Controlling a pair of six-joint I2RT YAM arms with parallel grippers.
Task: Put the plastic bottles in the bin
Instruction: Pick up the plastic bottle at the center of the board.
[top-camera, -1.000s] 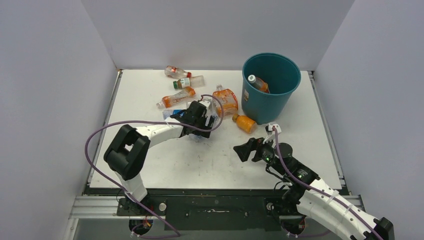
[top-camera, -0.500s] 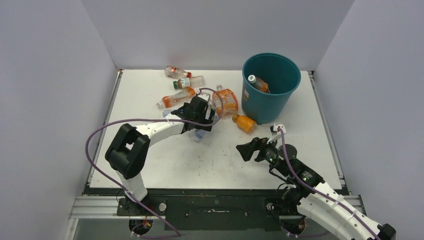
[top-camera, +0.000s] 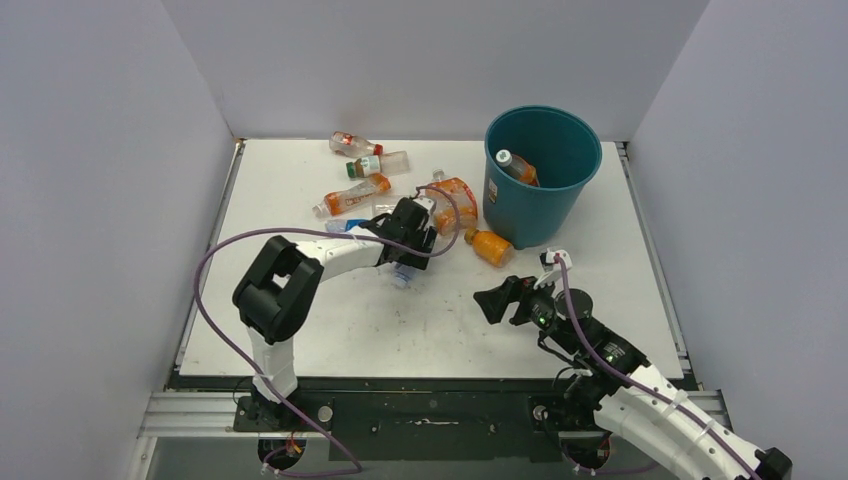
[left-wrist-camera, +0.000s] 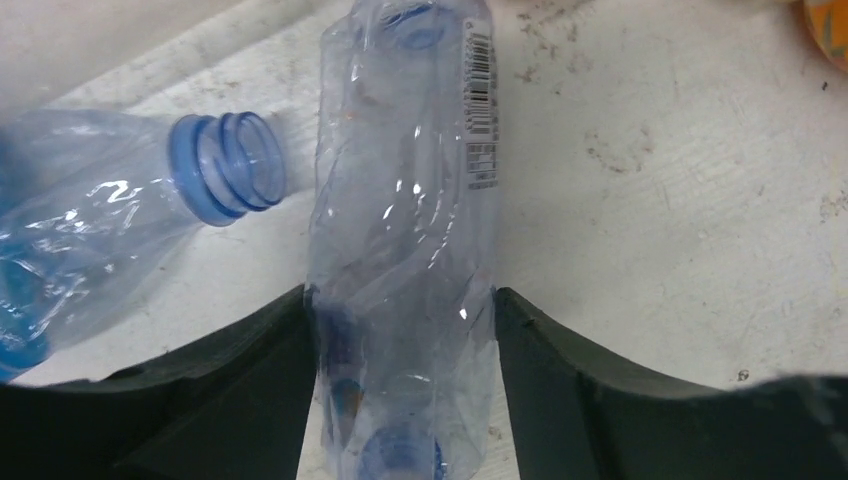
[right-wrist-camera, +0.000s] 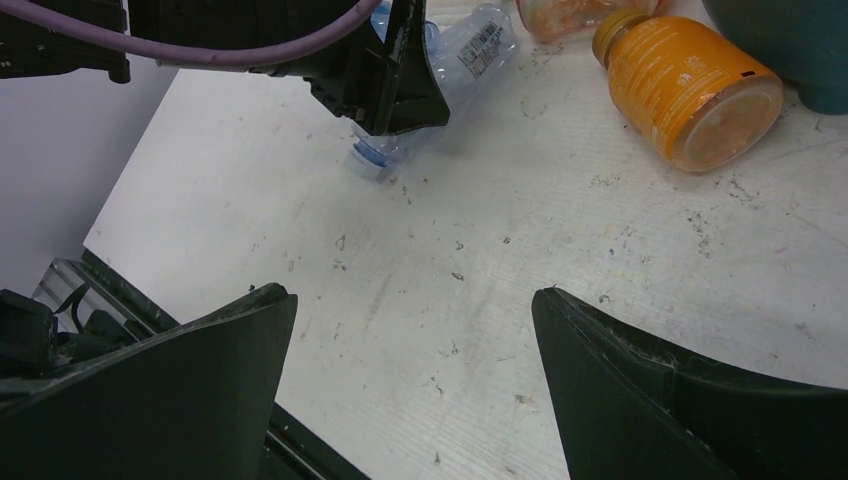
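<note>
Left pincer (left-wrist-camera: 400, 295) is closing on a crushed clear bottle (left-wrist-camera: 400, 180) that's lying on the bench (top-camera: 420, 330), with a capless blue bottle (left-wrist-camera: 90, 250) just to its left. I'm counting eight bottles on the bench and one in the single bin (top-camera: 530, 215). Right pincer (right-wrist-camera: 410, 295) is hanging wide over open bench, a stubby orange bottle (right-wrist-camera: 690, 95) ahead to its right, the bench edge showing near its left finger.

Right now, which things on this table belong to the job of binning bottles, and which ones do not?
Belong to the job: teal bin; bottle inside it; crushed clear bottle at the left gripper; blue-necked bottle; another clear bottle; orange bottle by the bin; flattened orange bottle; orange-labelled bottle; green-capped bottle; red-capped bottle.
Not part of it: white table; purple cable.
</note>
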